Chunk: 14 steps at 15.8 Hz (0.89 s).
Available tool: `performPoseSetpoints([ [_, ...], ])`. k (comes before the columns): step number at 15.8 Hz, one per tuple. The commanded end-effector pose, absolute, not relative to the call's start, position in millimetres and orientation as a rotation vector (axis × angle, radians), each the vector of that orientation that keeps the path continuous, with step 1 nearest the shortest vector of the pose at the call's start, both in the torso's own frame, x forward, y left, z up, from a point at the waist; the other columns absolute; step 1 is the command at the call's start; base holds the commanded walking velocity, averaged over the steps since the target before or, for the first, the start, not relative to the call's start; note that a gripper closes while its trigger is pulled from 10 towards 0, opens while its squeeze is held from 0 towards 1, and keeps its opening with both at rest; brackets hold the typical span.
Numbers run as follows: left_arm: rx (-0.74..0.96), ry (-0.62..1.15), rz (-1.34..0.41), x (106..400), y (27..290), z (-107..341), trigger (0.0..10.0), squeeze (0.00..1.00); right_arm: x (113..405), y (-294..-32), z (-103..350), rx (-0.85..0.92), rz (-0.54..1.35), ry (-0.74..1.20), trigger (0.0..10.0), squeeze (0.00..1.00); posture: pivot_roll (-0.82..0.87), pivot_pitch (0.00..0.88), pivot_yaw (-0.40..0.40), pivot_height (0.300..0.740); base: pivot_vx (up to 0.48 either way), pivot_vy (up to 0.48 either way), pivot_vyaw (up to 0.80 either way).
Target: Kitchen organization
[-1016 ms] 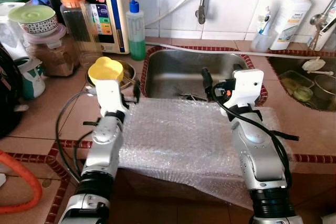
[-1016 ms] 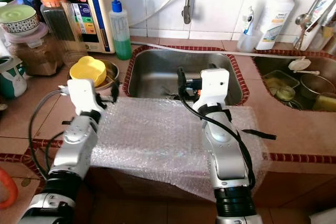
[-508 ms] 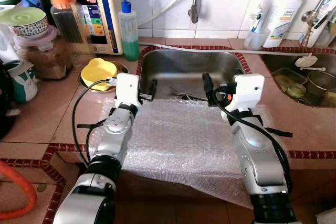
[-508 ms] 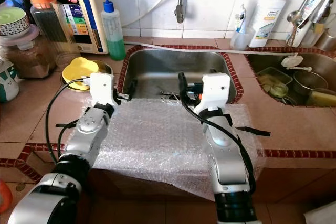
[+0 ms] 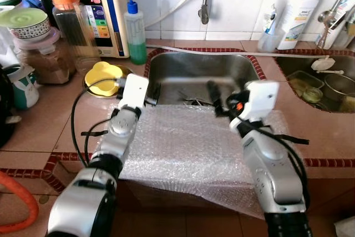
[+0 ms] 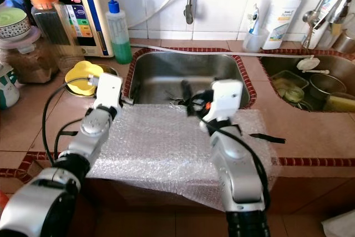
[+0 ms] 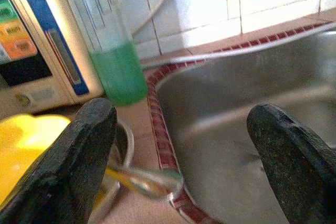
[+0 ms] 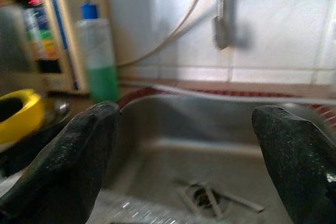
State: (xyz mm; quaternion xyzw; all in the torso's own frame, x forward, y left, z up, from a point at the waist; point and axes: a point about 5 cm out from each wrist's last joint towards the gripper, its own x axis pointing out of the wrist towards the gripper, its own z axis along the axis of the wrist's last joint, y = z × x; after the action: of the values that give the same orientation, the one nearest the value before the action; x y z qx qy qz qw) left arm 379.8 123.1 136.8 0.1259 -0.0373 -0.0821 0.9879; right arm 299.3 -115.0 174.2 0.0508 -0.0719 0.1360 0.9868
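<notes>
Well, I had both sets of jaws spread wide and holding nothing. My left gripper [image 7: 184, 150] hovered at the left rim of the sink [image 5: 188, 73], just past the near edge, and my right gripper [image 8: 194, 150] hung over the sink's near rim, pointing into the basin. Bubble wrap [image 5: 183, 142] lay on the counter directly in front of the sink, under both arms. Beside the sink's left rim sat a yellow lid [image 5: 102, 74] on a metal bowl [image 6: 113, 71], with a green soap bottle [image 5: 135, 34] behind it.
</notes>
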Motion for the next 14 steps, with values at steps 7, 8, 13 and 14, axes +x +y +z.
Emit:
performPoseSetpoints([
  [7,0.373,-0.018,-0.166,385.7,126.7,134.7,10.0,0.00,291.0,-108.7,180.6,0.127,0.334,-0.140,10.0,0.00,-0.14,0.027,0.066,0.740,0.000,0.000,0.00],
  [8,0.388,0.006,-0.163,385.3,128.7,131.0,10.0,0.00,291.1,-108.6,180.9,0.126,0.335,-0.138,10.0,0.00,-0.15,0.026,0.070,0.740,0.000,0.000,0.00],
  [13,0.426,0.079,-0.139,382.0,139.5,118.4,0.0,0.00,289.5,-107.0,179.9,0.132,0.359,-0.120,10.0,0.00,-0.15,0.021,0.073,0.740,0.000,0.000,0.00],
  [14,0.424,0.081,-0.134,381.7,140.8,117.8,0.0,0.00,288.2,-103.2,178.1,0.142,0.392,-0.104,10.0,0.00,-0.15,0.021,0.073,0.740,0.000,0.000,0.00],
])
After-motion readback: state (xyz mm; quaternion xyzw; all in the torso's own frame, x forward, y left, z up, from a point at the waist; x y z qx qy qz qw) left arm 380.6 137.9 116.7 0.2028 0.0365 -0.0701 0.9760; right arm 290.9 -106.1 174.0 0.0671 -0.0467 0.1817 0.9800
